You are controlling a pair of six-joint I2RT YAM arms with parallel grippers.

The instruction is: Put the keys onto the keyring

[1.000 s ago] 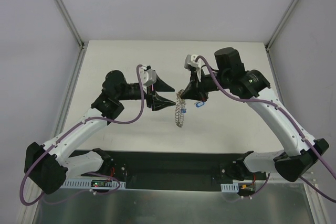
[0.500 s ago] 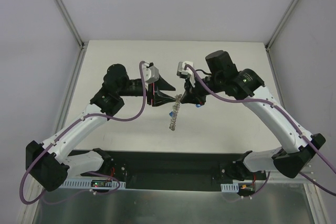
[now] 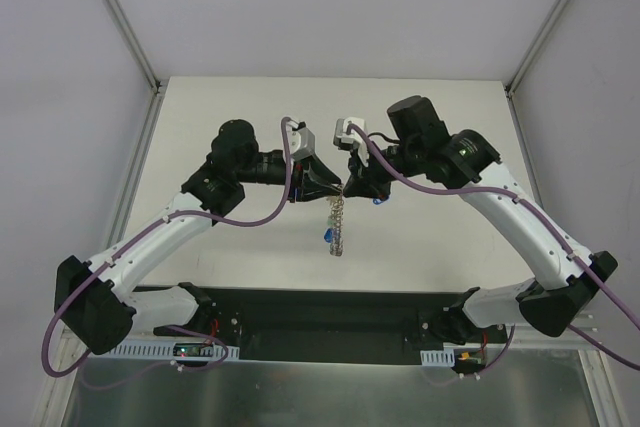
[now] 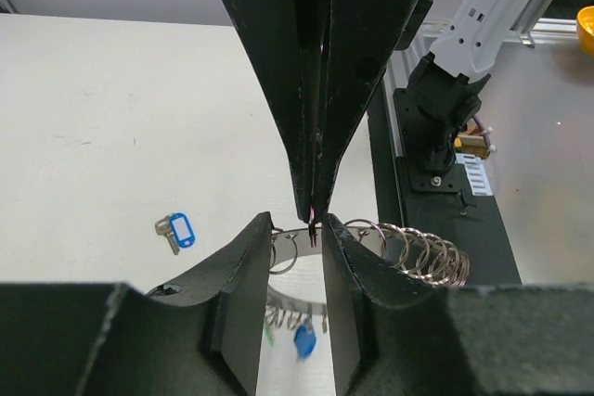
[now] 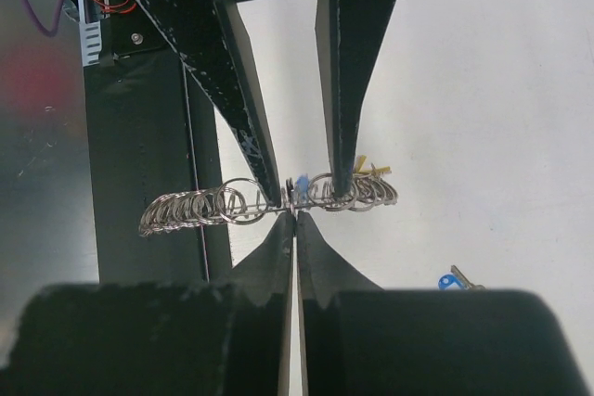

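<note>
Keyring (image 5: 195,206): a run of thin wire loops seen edge-on. It is off the table, crosses right at my right fingertips and hangs down from them.
Keys on it: a blue key (image 4: 303,342) dangles just under the pinch point. Yellow tags (image 5: 367,166) sit on the loops to one side of my left fingers. I can't count them.
How it will handle: I judge it light and springy. The wire is hard and smooth, so it could swivel or slip in a pinch. The free end will swing, and the hung keys can slide along the loops.
Where to hold: on bare wire, across a loop, away from the keys. A second hold near the first should stop the twisting.
Right gripper (image 5: 295,220): fingers pressed together with the wire caught at their very tips. It seems to carry the whole ring.
Left gripper (image 4: 297,224): fingers parted, one on each side of the right gripper's pinch, with the ring running across the gap. I can't tell whether the pads touch the wire.
Loose blue key (image 4: 176,231): flat on the table (image 4: 93,136), down beside my right gripper and apart from the ring, not yet threaded.
Risk: the tip hold is shallow, so a sideways nudge from the left could knock the ring free.
</note>
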